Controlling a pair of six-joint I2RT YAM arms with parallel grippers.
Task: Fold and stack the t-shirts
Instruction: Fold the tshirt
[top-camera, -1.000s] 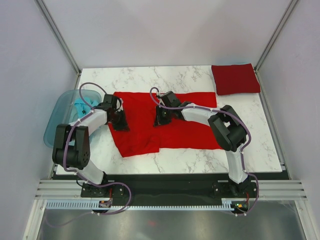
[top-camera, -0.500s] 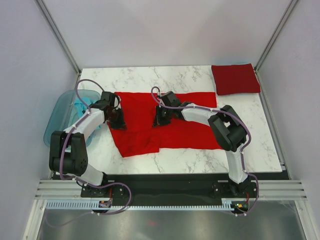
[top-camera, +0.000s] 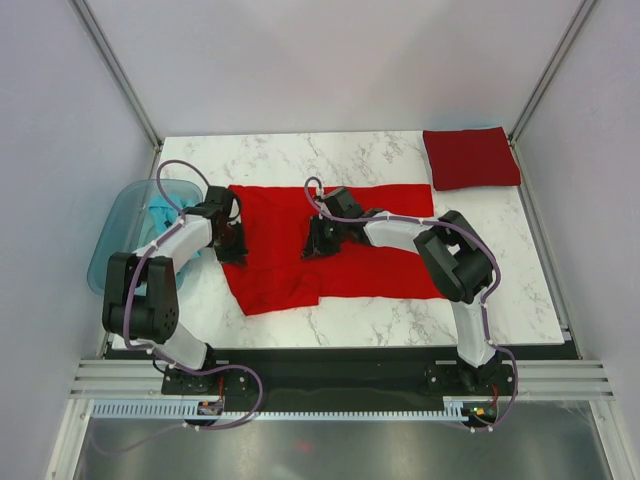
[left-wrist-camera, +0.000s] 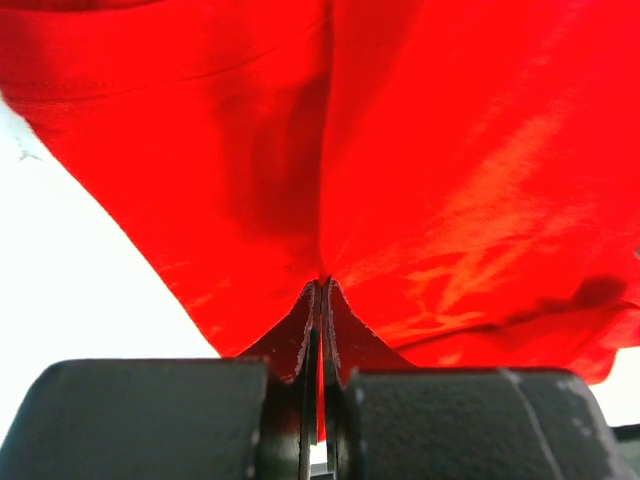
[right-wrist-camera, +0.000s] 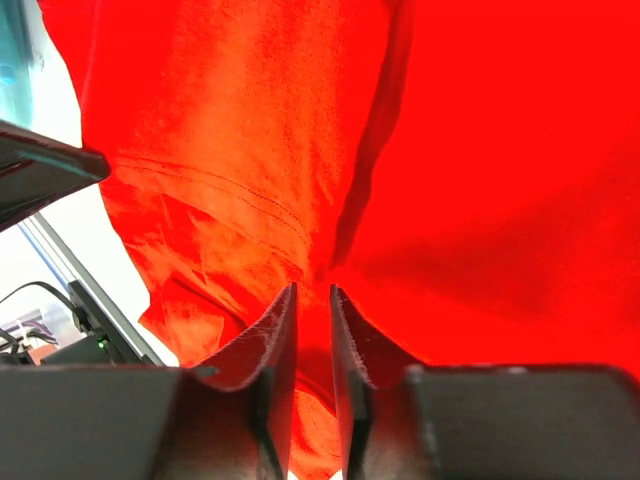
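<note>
Across the middle of the counter the red t-shirt (top-camera: 350, 262) lay spread, the left gripper (top-camera: 234, 246) clamped on its cloth toward the left edge and the right gripper (top-camera: 315, 245) slightly open over the cloth at centre; folding was judged under way, next requiring the cloth released and both grippers moved away.

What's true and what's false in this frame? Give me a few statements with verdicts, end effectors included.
The left end effector is shut on the red t-shirt. True.
The folded dark red shirt lies at the table's near left corner. False: it lies at the far right corner.
The blue bin at the table's left side holds teal cloth. True.
The right end effector hovers open over bare marble. False: it is slightly open over the red t-shirt.
</note>
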